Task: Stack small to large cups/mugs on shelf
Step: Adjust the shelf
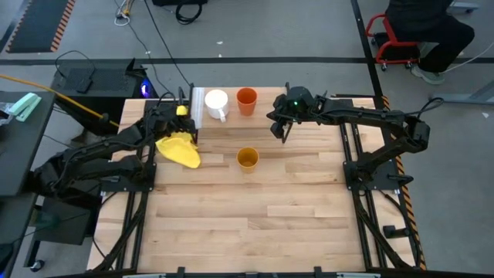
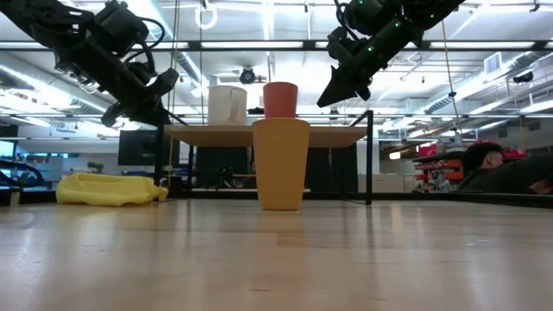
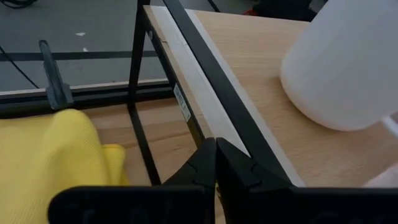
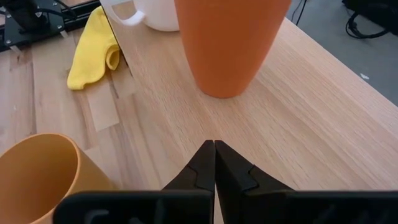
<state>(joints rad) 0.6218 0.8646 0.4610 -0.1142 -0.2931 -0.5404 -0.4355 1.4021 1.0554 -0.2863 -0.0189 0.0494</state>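
White handled mug [image 1: 216,103] and orange-red cup [image 1: 246,100] sit on the low wooden-topped shelf [image 1: 231,117]; the taller yellow-orange cup [image 1: 247,159] waits on the bench. Both hands — left hand [image 1: 186,128], right hand [image 1: 281,131] — are pinched shut, empty; I'd open the right wide before descending.

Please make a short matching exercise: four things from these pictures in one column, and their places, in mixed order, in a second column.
Things:
1. white mug
2. orange-red cup
3. yellow-orange cup
4. yellow cloth

Places:
A. on the table, in front of the shelf
B. on the shelf, nearer the right arm
C. on the table, beside the left arm
D. on the shelf, nearer the left arm

Pairs: 1-D, 2-B, 3-A, 4-C
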